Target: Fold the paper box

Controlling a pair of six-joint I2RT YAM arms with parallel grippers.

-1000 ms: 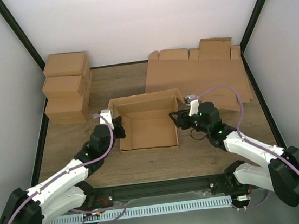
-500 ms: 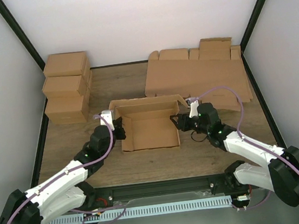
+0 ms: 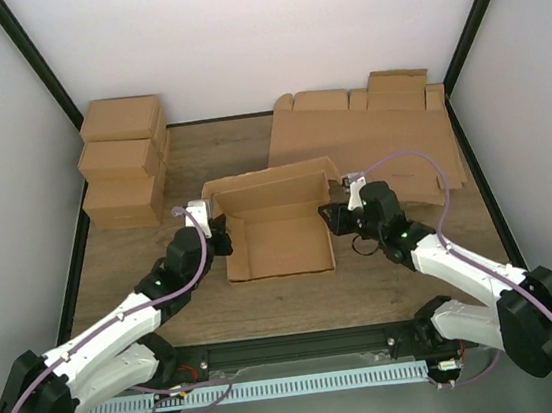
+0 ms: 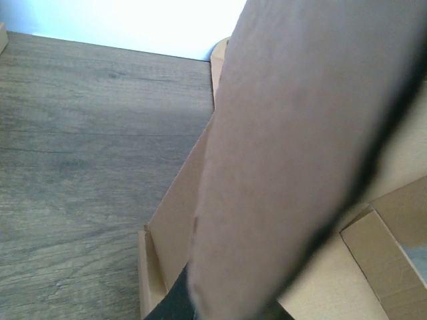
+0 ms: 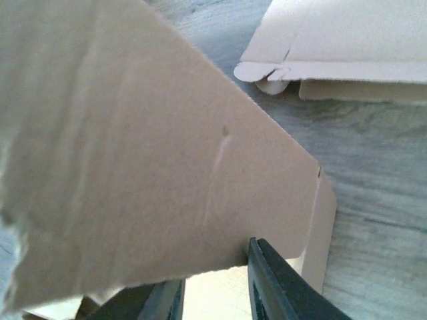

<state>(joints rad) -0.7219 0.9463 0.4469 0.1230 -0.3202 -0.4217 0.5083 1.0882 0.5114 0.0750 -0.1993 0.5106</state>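
The paper box (image 3: pixel 275 237) is seen mid-frame on the counter (image 3: pixel 230 157). Its left wall is pinched by the left tool (image 3: pixel 222 240), fingers hidden by blurred cardboard; the right tool (image 3: pixel 330 215) is held slightly spread at the right flap.

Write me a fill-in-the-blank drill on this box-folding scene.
1. The box sits ___ the left pincer and the right pincer.
2. Closed boxes are stacked at the table's far ___ corner.
3. Flat blanks lie piled at its far ___ corner.

Missing words: between; left; right.
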